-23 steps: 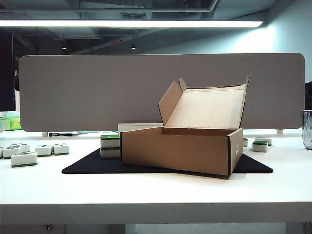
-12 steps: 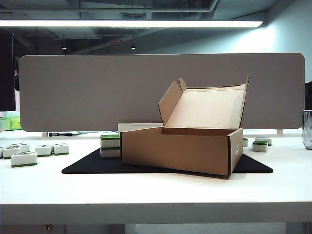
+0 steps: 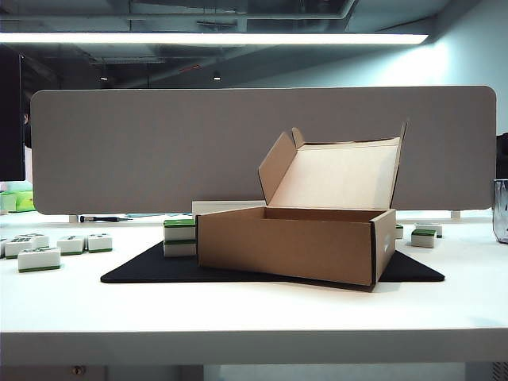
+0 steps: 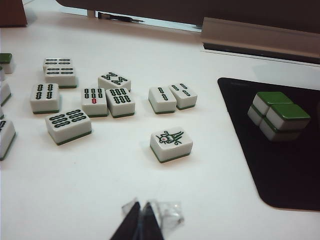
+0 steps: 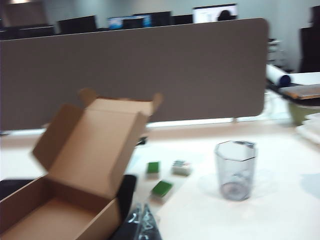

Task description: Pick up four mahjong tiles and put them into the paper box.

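The paper box [image 3: 286,246] stands open on a black mat [image 3: 143,266], its lid upright; neither gripper shows in the exterior view. Mahjong tiles [image 4: 171,144] lie scattered face up on the white table ahead of my left gripper [image 4: 142,220], which is shut and holds nothing. A stack of green-backed tiles [image 4: 278,115] sits on the mat's corner. In the blurred right wrist view my right gripper [image 5: 142,220] hangs shut and empty beside the box [image 5: 85,145], with three tiles [image 5: 162,188] on the table beyond it.
A clear faceted cup [image 5: 235,170] stands on the table right of the box. A grey divider panel [image 3: 262,151] closes off the table's far edge. More tiles [image 3: 40,258] lie at the far left of the exterior view.
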### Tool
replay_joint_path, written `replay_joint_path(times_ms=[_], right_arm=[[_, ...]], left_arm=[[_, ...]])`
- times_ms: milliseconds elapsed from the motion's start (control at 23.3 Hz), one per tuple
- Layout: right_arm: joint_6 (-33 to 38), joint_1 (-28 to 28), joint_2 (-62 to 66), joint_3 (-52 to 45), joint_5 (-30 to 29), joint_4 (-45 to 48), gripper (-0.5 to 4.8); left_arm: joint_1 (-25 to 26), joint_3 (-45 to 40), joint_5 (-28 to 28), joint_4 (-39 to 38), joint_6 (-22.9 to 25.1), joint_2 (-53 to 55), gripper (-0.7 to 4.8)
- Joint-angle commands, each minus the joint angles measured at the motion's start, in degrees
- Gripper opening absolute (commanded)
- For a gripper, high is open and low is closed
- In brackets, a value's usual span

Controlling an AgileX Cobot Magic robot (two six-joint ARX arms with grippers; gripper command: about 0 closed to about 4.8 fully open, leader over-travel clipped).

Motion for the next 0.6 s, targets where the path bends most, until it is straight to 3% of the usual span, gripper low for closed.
replay_joint_path(times_ms=[43, 301, 602], right_arm=[[0.1, 0.0, -0.3, 6.4, -6.3, -9.7, -0.02], [2.9, 0.0, 6.1, 20.0, -11.1, -24.3, -0.02], [2.8, 0.1, 19.0, 30.8, -23.6, -34.0, -0.02]], left_arm=[[0.0, 0.0, 0.2, -0.7, -0.2, 0.0, -0.06], [0.0, 0.0, 0.2, -0.7, -0.2, 0.0, -0.06], [0.0, 0.0, 0.2, -0.7, -0.2, 0.0, -0.06]])
